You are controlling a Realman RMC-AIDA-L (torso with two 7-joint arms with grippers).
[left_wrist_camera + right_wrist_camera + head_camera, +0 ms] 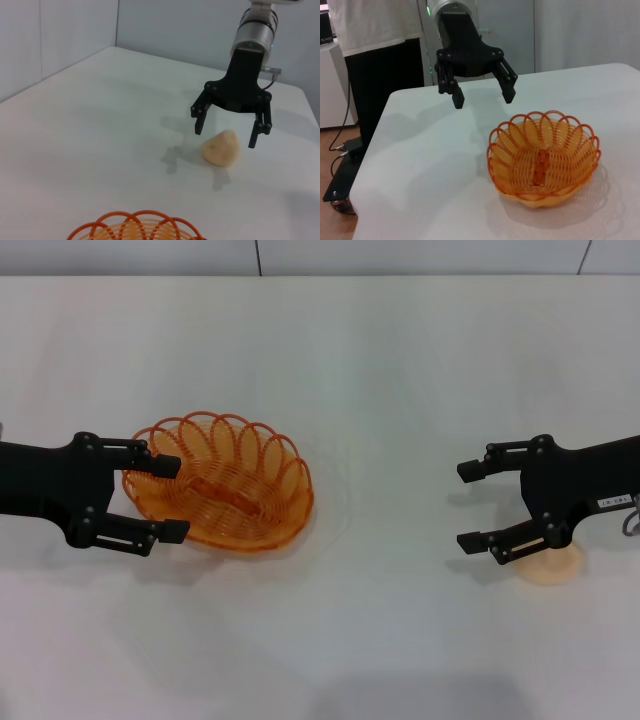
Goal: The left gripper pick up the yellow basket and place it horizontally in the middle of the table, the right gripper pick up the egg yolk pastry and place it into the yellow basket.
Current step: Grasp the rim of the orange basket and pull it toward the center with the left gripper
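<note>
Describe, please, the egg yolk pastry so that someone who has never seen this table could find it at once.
Start from the white table and go to the robot's right side, where the right gripper hangs open. Just below it lies the egg yolk pastry, apart from the yellow basket near the open left gripper. It is the only small, smooth, pale cream lump; the basket is large, orange and woven.
</note>
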